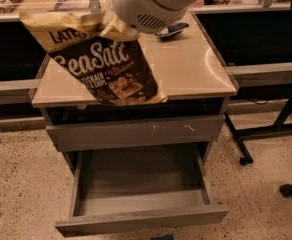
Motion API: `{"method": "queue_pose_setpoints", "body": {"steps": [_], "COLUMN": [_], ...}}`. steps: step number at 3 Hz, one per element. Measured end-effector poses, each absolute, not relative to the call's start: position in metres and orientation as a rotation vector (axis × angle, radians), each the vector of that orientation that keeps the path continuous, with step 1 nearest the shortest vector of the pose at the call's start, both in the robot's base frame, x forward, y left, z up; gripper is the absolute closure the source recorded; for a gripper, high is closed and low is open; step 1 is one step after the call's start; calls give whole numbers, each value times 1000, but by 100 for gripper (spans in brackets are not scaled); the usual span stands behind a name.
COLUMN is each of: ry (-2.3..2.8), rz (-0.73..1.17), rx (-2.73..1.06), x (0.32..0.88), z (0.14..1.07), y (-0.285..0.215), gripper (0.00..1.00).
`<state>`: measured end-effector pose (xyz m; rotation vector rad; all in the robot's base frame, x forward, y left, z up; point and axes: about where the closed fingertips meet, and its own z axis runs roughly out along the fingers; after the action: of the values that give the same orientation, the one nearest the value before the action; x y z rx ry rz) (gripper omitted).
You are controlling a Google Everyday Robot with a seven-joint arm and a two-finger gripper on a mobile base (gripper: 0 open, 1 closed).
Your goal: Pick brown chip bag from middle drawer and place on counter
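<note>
The brown chip bag (106, 69), dark brown and tan with white "Sea Salt" lettering, hangs in the air over the left front part of the beige counter (191, 69). My gripper (117, 30) is at the bag's crumpled top edge, mostly hidden under the white arm (151, 1), and is shut on the bag. The bag's lower corner reaches the counter's front edge. The middle drawer (141, 219) is pulled out below and its inside shows nothing in it.
A shallower grey drawer front with scratch marks (136, 131) is closed just under the counter. A small dark snack bag (172, 29) lies at the counter's back. Dark desks flank the cabinet left and right. Chair legs (291, 189) stand on the floor at right.
</note>
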<state>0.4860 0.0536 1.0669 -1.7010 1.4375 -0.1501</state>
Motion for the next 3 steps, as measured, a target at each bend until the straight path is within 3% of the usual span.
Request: {"method": "queue_pose_setpoints", "body": {"steps": [3], "ry": [1169], "rz": [-319], "rx": [-1776], "x": [503], "z": [1120], "y": [66], "gripper": [100]}}
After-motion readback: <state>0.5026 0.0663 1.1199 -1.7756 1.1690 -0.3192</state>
